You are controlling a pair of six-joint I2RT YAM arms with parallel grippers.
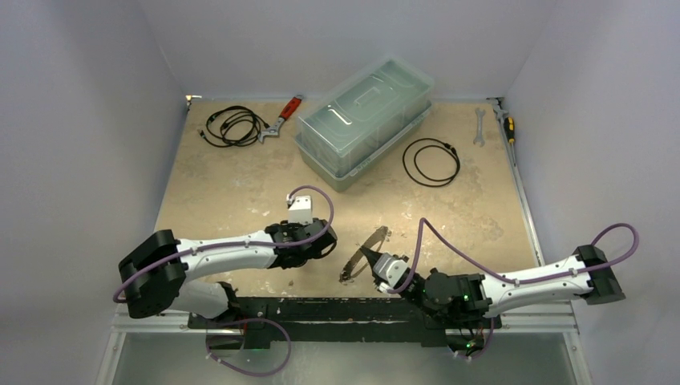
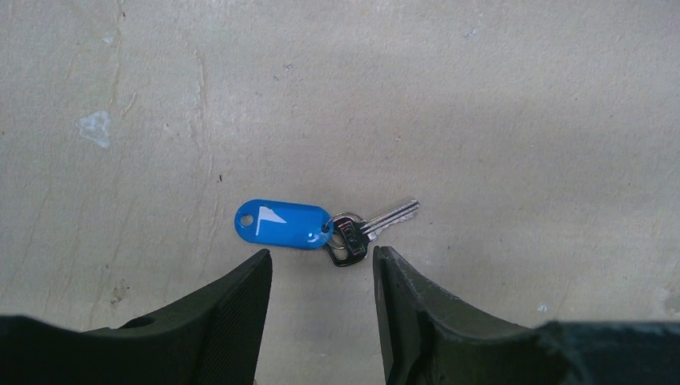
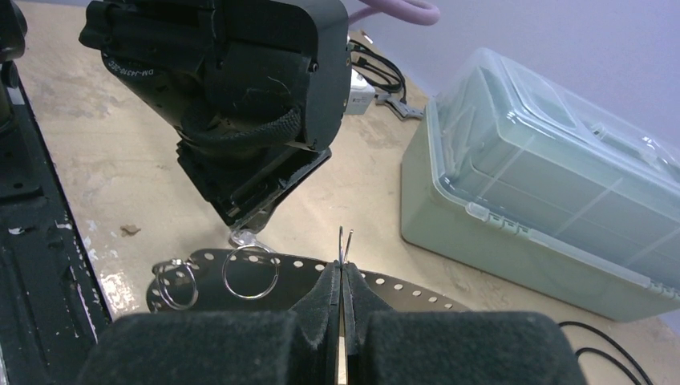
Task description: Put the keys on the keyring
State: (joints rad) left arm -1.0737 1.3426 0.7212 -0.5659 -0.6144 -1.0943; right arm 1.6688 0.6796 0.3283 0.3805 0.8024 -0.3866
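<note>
A small silvery key (image 2: 383,219) joined to a bright blue plastic tag (image 2: 282,224) lies flat on the table. My left gripper (image 2: 321,258) is open just short of it, one finger on each side, touching nothing. From above, the left gripper (image 1: 315,244) hides the key. The keyring (image 1: 361,255) is a large flat metal hoop with holes along its rim (image 3: 417,293) and small split rings (image 3: 250,273) on it. My right gripper (image 3: 342,273) is shut on one thin split ring standing edge-on at the hoop's rim, and holds the hoop tilted beside the left gripper (image 3: 240,104).
A clear lidded plastic box (image 1: 365,120) stands at the back centre. Black cable coils lie at the back left (image 1: 232,124) and right of the box (image 1: 431,160). A red-handled wrench (image 1: 282,116), a spanner (image 1: 479,127) and a screwdriver (image 1: 509,128) lie along the back edge.
</note>
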